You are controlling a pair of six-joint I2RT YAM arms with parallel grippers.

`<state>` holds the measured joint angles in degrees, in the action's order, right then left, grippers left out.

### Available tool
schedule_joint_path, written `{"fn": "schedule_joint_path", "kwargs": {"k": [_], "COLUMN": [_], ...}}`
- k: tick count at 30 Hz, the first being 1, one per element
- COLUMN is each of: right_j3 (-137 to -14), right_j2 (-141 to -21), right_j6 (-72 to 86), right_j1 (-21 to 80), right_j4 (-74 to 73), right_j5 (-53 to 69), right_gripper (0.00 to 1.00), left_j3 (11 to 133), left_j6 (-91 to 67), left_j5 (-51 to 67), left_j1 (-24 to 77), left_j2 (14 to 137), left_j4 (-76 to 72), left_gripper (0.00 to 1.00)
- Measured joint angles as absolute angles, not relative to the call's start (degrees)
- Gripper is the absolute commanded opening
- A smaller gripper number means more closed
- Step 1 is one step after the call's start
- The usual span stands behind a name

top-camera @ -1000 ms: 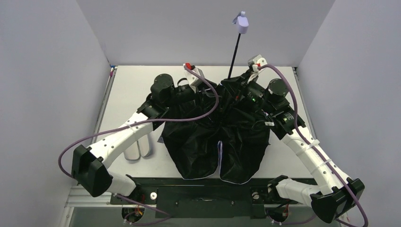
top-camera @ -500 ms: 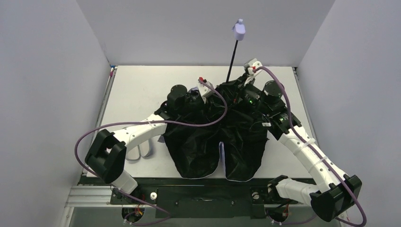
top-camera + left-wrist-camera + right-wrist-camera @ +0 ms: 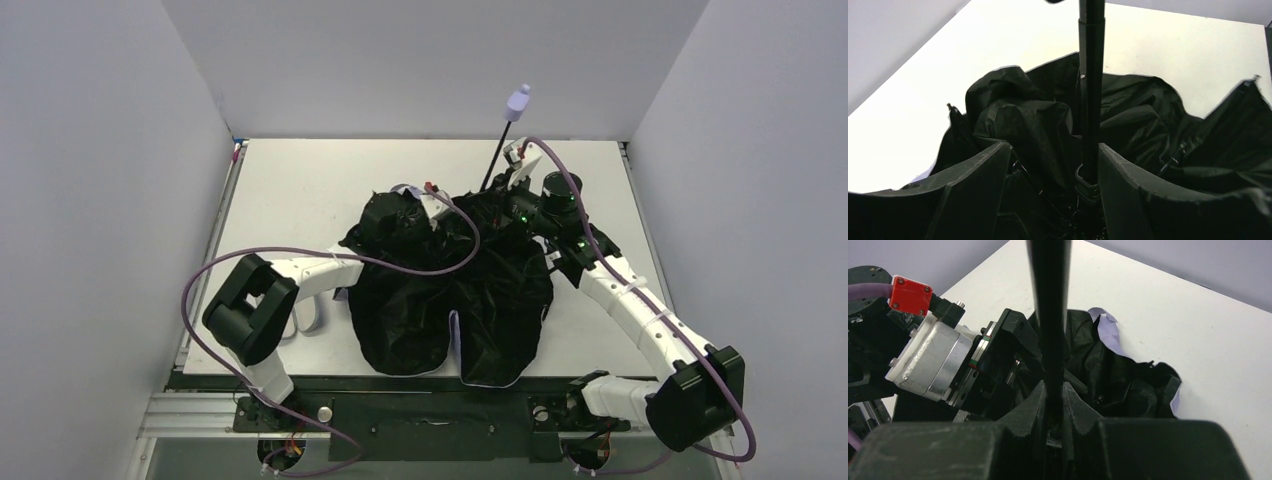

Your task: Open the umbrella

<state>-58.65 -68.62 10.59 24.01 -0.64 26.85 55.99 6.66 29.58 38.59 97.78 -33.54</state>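
The umbrella lies mid-table, its canopy half-spread with the black lining upward. Its thin shaft slants up toward the back wall and ends in the small lavender handle. The right gripper is clamped tight on the shaft, low down just above the fabric. The left gripper has its jaws apart, straddling the shaft without squeezing it, fingers sunk among the folds.

The step in hand, as I judge it, is pushing the runner along the shaft until the ribs lock. To do it well, the right arm should hold the shaft steady along its own line. The left should close on the collar at the shaft's foot — not on loose cloth — and slide it straight, with no sideways pull that could bend the thin rod.

Only the left wrist view shows that collar and the gap beside the shaft. The right wrist view best shows the grip itself, and a pale lavender hem peeping out. Only the top view shows the handle, the whole canopy and a whitish pouch beside the left arm.
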Motion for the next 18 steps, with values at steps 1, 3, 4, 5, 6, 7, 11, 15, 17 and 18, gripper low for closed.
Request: {"fn": "schedule_joint_path", "kwargs": {"k": [1,3,4,5,6,7,11,15,17,18], "right_j3": [-58.63,-58.57,-58.57,-58.57,-58.57,-58.57,-58.57,-59.11,-60.14,-60.53], "right_j2": [-68.88,-69.58,-69.84,-70.13,-70.43,-70.67,-71.13,-71.61,-72.16,-72.34], "right_j6": [10.68,10.81,10.79,10.79,10.79,10.79,10.57,8.62,7.29,6.57], "right_j1": [23.66,23.16,22.96,22.9,22.83,22.81,22.48,22.59,22.98,23.27], "right_j4": [-0.38,0.3,0.4,0.58,0.67,0.69,0.71,0.05,-0.99,-1.19], "right_j5": [27.0,27.07,27.07,27.05,27.05,27.07,27.22,27.88,28.14,28.38], "right_gripper": [0.0,0.0,0.0,0.0,0.0,0.0,0.0,0.0,0.0,0.0], "left_j3": [56.42,57.32,57.69,57.87,57.91,57.89,57.91,58.48,59.42,59.79], "left_j6": [6.68,6.72,6.96,7.29,7.81,8.34,9.85,9.72,9.19,9.04], "left_j5": [29.87,30.59,31.03,31.4,31.81,32.05,32.45,32.38,32.32,32.27], "left_j1": [38.15,37.43,37.1,36.93,36.84,36.82,36.82,36.67,36.32,36.18], "left_j2": [98.48,99.72,100.31,100.71,101.01,101.25,102.08,102.32,101.84,101.43], "left_j4": [-33.74,-33.91,-33.95,-33.95,-34.11,-34.22,-35.11,-34.92,-32.67,-31.33], "left_gripper": [0.57,0.56,0.55,0.55,0.54,0.54,0.58,0.66,0.67,0.68]}}
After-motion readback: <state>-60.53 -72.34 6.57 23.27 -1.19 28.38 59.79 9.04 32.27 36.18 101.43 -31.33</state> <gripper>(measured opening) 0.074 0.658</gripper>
